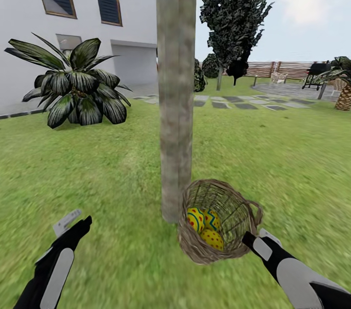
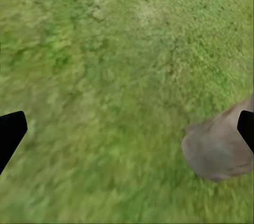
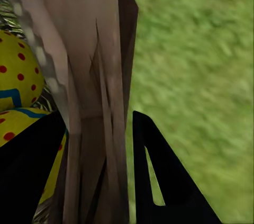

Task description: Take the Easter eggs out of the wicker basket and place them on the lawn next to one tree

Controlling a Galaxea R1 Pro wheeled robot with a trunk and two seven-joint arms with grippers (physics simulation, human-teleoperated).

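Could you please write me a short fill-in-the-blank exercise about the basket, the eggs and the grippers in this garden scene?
1. The wicker basket is upright right beside the tree's ____.
2. The number of Easter eggs visible inside the basket is ____.
3. The right gripper is closed on the basket's ____.
4. The left gripper is open over the ____ and holds nothing.

Missing words: trunk; three; rim; lawn
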